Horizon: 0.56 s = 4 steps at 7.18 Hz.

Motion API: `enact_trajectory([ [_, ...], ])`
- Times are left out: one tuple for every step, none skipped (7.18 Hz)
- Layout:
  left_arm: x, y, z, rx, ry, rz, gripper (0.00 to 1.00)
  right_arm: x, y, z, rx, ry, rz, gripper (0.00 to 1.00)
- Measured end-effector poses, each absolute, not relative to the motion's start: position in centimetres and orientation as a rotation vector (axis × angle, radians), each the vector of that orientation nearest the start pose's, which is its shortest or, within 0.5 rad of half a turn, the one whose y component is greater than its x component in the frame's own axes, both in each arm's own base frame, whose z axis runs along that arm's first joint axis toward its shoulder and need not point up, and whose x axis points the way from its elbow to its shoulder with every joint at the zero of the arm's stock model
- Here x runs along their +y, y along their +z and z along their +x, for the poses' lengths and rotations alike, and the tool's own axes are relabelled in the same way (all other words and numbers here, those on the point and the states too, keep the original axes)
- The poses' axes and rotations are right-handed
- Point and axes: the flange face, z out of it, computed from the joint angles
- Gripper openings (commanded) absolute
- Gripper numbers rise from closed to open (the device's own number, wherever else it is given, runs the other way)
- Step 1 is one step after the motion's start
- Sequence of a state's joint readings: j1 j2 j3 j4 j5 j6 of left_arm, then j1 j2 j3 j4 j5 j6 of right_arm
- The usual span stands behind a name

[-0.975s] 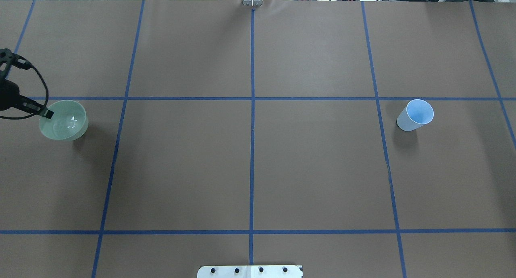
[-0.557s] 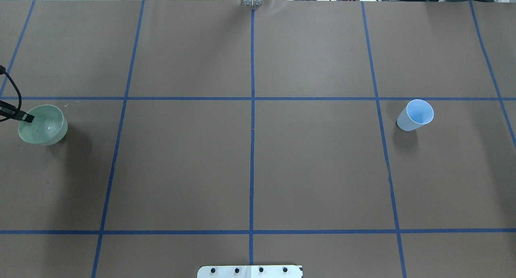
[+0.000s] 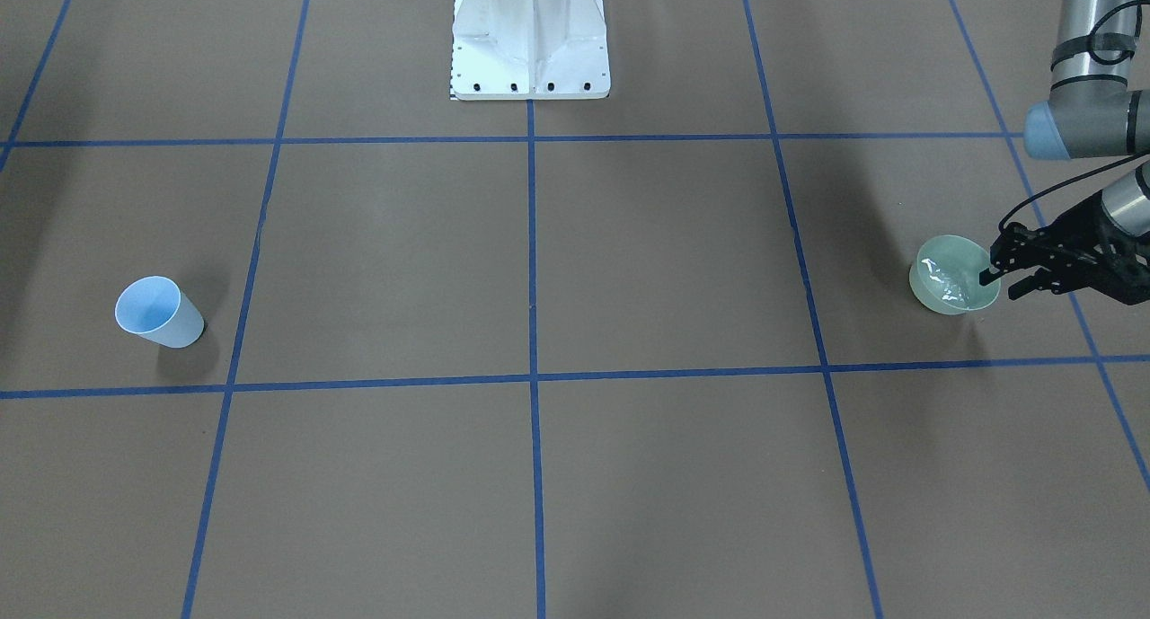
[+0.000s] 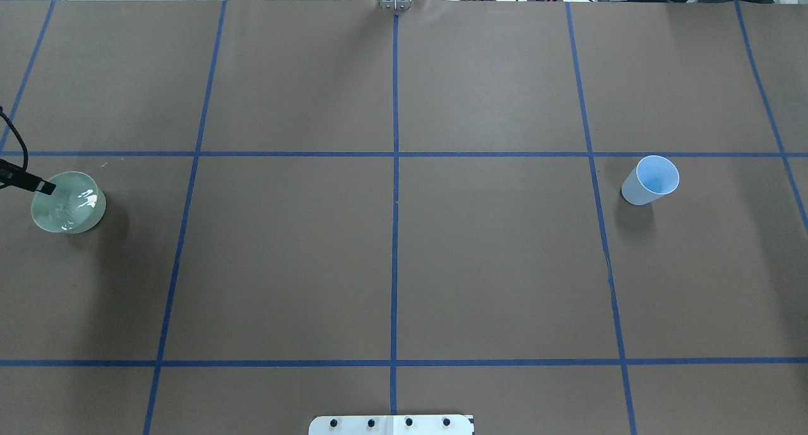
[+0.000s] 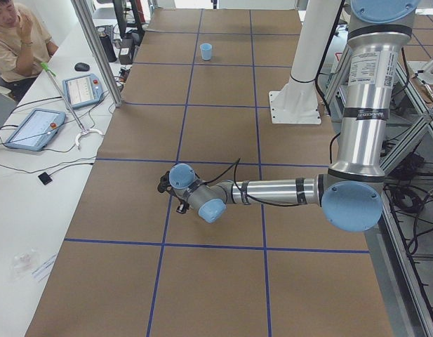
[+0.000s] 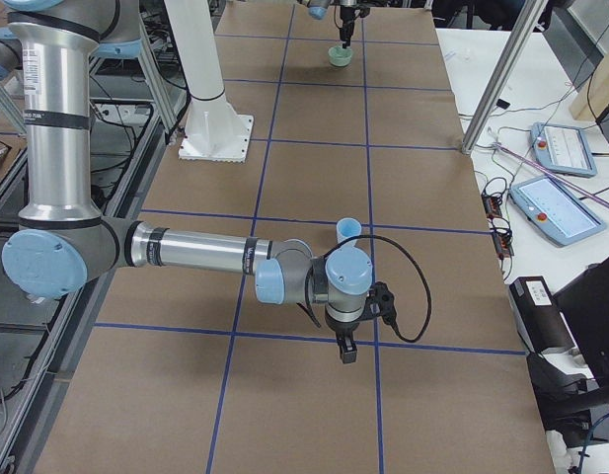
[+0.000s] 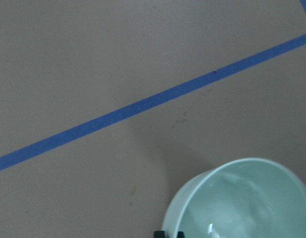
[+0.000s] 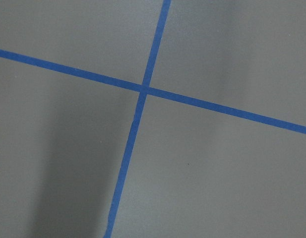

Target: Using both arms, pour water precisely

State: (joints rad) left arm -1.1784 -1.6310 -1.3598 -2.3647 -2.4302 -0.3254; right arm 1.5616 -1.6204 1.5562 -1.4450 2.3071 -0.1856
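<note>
A pale green bowl (image 4: 68, 202) is at the table's far left, but on the right in the front-facing view (image 3: 954, 287). The water (image 4: 85, 200) in it shows as white glints and ripples (image 3: 939, 273). My left gripper (image 3: 991, 276) is opening at the bowl's rim, with only one fingertip (image 4: 43, 185) in the overhead view. The bowl is level; I cannot tell whether it touches the table. A light blue cup (image 4: 650, 180) stands upright on the right side (image 3: 160, 312), with nothing touching it. My right gripper (image 6: 345, 351) shows in the exterior right view, near the cup (image 6: 348, 230); I cannot tell whether it is open.
The white pedestal (image 3: 530, 44) stands at the robot's side of the table. Blue tape lines (image 4: 395, 170) grid the brown surface. A side bench with tablets (image 5: 34, 126) and a seated person (image 5: 16, 42) lies beyond the far edge.
My left gripper carried the bowl to the left, then slightly toward the robot. The water in it now shows brighter, broken glints. The blue cup has not moved.
</note>
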Motion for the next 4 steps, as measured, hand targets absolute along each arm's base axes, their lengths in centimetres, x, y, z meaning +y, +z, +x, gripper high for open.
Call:
enact_trajectory([
  [-52.2,63.4,13.0,0.987,0.298,0.289,1.0,-47.5,68.0,6.2,-0.729,-0.209,0.124,1.0],
  [-53.1,63.1,10.5,0.978,0.247,0.295,1.0,-47.5,68.0,6.2,-0.73,-0.208,0.123,1.0],
  [-53.7,62.7,8.4,0.962,0.206,0.292,1.0,-47.5,68.0,6.2,-0.731,-0.208,0.123,1.0],
  [-54.1,62.6,6.5,0.934,0.186,0.295,1.0,-47.4,68.1,6.2,-0.731,-0.208,0.121,1.0],
])
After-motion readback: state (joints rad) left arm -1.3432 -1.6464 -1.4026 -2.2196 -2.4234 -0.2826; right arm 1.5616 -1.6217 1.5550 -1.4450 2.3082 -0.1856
